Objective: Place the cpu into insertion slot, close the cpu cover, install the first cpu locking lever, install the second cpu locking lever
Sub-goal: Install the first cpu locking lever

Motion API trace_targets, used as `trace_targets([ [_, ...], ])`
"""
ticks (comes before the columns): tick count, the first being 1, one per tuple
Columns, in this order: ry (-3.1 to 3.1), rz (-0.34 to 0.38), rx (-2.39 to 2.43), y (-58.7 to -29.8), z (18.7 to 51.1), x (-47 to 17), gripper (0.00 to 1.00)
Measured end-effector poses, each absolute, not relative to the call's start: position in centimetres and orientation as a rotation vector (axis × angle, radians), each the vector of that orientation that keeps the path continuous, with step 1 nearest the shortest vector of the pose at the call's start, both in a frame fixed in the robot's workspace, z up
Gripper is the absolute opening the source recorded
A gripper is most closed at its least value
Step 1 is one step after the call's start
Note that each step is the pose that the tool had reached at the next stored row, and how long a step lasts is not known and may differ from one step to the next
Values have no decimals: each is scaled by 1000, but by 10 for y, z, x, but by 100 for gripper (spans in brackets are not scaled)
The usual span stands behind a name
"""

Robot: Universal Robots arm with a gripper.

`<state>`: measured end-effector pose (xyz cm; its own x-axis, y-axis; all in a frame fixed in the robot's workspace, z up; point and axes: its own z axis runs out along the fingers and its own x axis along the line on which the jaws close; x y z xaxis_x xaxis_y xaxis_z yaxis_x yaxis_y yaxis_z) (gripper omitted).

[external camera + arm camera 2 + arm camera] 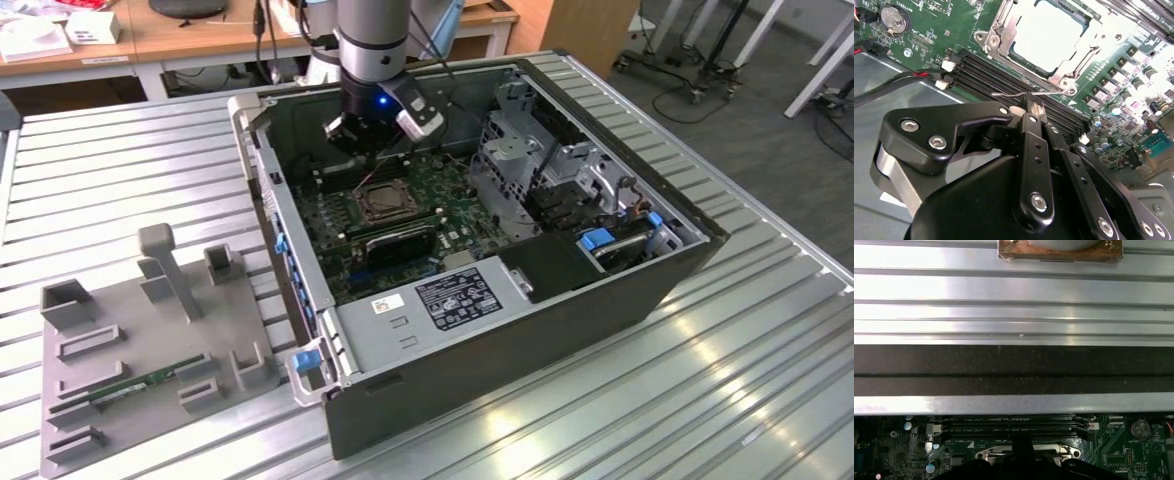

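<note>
The cpu (1046,35) lies bright and silvery in its socket on the green motherboard (924,40). The cpu cover (999,31), a silver frame, lies flat around it. A thin wire locking lever (1006,94) runs along the socket's edge beside the memory slots (979,70). My gripper (1035,104) is shut, its black fingertips right at this lever; whether the wire is pinched I cannot tell. In the exterior view the gripper (363,140) hangs inside the open computer case, just behind the socket (380,203). The first wrist view shows the socket frame (1026,454).
The case walls (534,330) enclose the board. A metal drive cage (534,150) and cables stand at the exterior view's right. A grey fixture (147,330) with a memory stick lies on the slatted table at the exterior view's left. A red-black cable (904,80) runs close by.
</note>
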<state>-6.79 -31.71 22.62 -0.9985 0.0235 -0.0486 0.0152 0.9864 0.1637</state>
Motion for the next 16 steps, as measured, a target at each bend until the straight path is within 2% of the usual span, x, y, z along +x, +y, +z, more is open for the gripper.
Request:
trace_targets([
  [16,3081,253,30,-315,223,-64,11],
])
